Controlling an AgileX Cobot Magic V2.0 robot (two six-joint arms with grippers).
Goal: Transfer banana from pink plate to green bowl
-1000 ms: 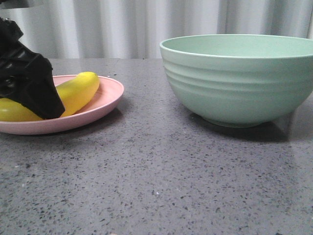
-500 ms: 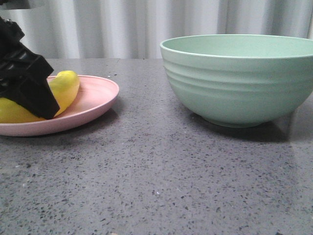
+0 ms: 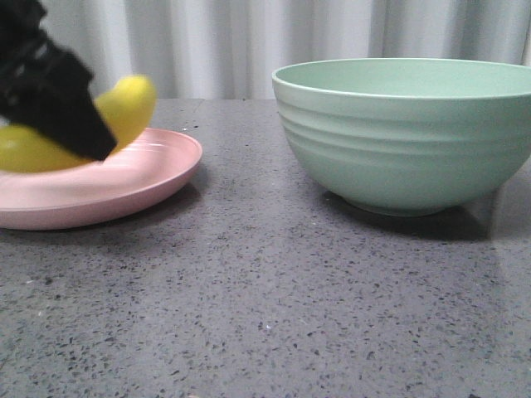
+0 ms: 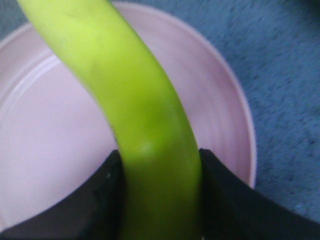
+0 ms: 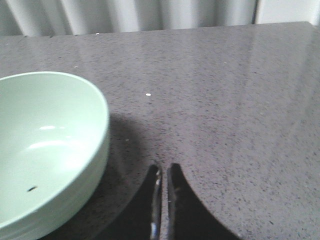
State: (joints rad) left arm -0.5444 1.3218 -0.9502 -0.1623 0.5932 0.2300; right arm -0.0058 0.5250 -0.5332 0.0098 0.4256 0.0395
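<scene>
My left gripper [image 3: 79, 133] is shut on the yellow banana [image 3: 124, 108] and holds it just above the pink plate [image 3: 158, 178] at the far left. In the left wrist view the banana [image 4: 125, 90] runs between the two black fingers [image 4: 100, 200], with the pink plate [image 4: 50, 150] below. The green bowl [image 3: 406, 133] stands at the right, apart from the plate. My right gripper [image 5: 163, 172] is shut and empty over the table beside the green bowl [image 5: 45, 150]; it is out of the front view.
The grey speckled tabletop [image 3: 265, 307] stretches between plate and bowl. A pale pleated curtain [image 3: 249, 41] hangs behind the table's far edge. A small dark speck [image 5: 32, 188] lies inside the bowl.
My left gripper has lifted the banana up off the plate; it lay on the plate a second ago. The plate has shifted slightly left. The bowl has not moved.
</scene>
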